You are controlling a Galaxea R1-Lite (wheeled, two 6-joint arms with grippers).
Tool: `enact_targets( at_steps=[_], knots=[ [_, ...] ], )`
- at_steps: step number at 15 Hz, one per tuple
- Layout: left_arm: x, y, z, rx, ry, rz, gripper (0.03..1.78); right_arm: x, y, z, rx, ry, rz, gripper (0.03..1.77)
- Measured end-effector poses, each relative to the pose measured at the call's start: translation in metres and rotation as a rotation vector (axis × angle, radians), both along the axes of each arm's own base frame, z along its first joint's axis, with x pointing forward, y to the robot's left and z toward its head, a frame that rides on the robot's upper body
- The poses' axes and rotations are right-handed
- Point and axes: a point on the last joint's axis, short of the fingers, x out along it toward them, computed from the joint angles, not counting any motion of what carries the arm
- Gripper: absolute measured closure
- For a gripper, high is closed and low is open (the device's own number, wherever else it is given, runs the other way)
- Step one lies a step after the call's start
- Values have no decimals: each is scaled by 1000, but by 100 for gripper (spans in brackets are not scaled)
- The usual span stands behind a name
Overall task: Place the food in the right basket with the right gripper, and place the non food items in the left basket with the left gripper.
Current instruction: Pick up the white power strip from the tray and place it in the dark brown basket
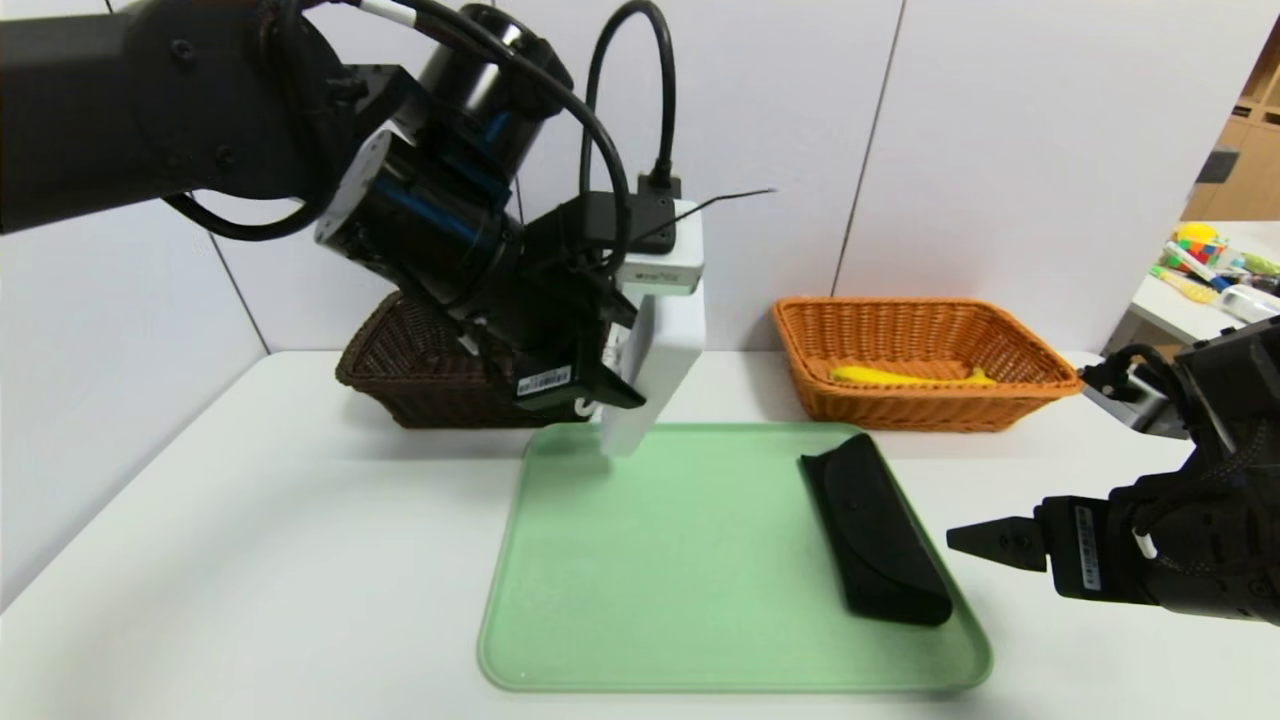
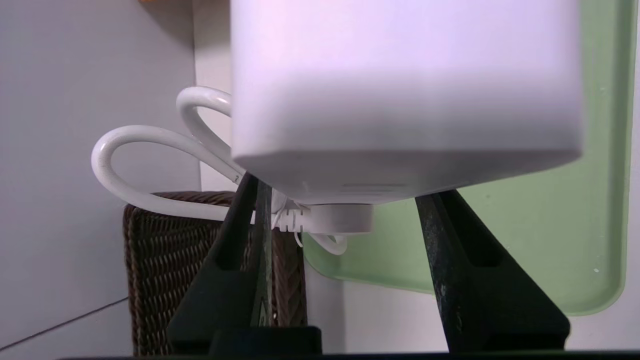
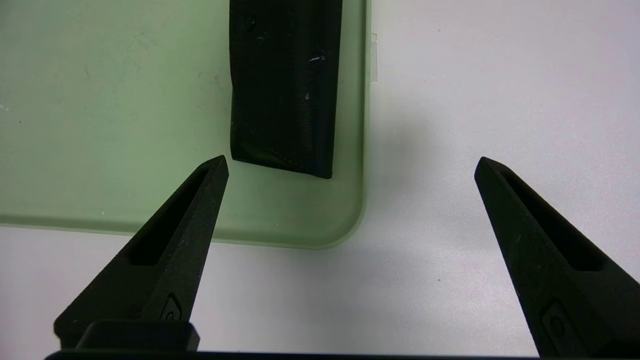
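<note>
The white tabletop [image 1: 250,560] fills the lower half of the head view and carries a green tray [image 1: 700,600] at centre. At the back stand two baskets: a dark brown basket [image 1: 420,385] at centre left and an orange basket [image 1: 920,350] at centre right. A yellow banana [image 1: 905,377] already lies inside the orange basket, so the food half of the task appears done.

A black case [image 1: 885,530] lies along the tray's right side, untouched and well apart from either set of fingers.

The left gripper [image 1: 600,385] hangs at upper centre left, above the tray's far left corner and just in front of the brown basket. Its fingers [image 2: 450,260] pinch a white power adapter [image 1: 655,330] by its sides; the left wrist view shows the adapter's body clamped between them, with its white cable [image 2: 150,150] looping loose toward the basket side. The adapter is clear of the tray.

The right gripper [image 3: 350,165] sits at the lower right edge of the head view, over bare tabletop beside the tray's near right corner. Its fingers are spread wide and hold nothing.

Judgement: the step in hand is carrying the adapter to the brown basket. The next move calls for travel over the basket rim with the trailing cable cleared, then release. The case remains for the left gripper afterwards.
</note>
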Motion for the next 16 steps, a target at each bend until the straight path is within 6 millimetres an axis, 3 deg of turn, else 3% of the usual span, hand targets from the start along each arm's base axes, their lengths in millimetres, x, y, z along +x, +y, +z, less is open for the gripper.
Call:
enact_targets(
  at_steps=[8,16],
  knots=[
    [0,41,40,-162,-114,154,94,0,0,0,7,3,10,10],
    [26,93,46,-187,-164,335,94,0,0,-1,5,6,8,10]
  ],
)
